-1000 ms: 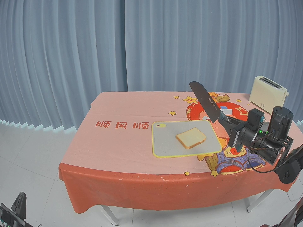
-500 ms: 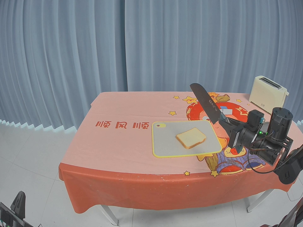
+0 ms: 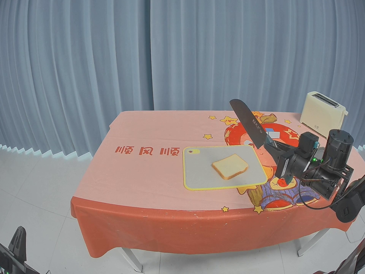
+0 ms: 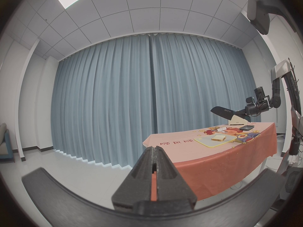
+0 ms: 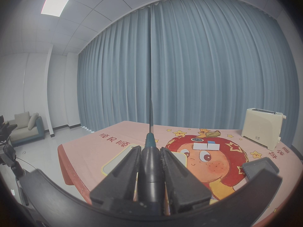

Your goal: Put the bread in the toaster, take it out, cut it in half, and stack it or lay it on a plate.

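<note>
1. I'm gripping the black knife (image 3: 249,123) by its handle with my right claw (image 3: 276,151). The jaws are clamped on both sides of the handle, up in the air over the right part of the table (image 3: 152,179).
2. The bread (image 3: 230,166) is lying flat on the cutting board (image 3: 197,172), a bit right of the board's middle. It's 1 whole slice, not cut yet, and well apart from the toaster (image 3: 322,113) at the far right corner.
3. The bit that matters: the slice is sitting to the left of my right claw and lower down, near but not touching. The blade is slanting up and away to the left, with its tip high past the board's far edge, so it's nowhere near level with the bread.
4. My left claw (image 4: 153,171) is held level, higher than the tabletop, off the table's near left side with its fingers pressed together on nothing. It's well apart from the board, so the right arm is the closer 1 by far.
5. The slice looks roughly square and is sitting skewed on the board. I'm guessing I need to shift left and tip the blade down across its middle.
</note>
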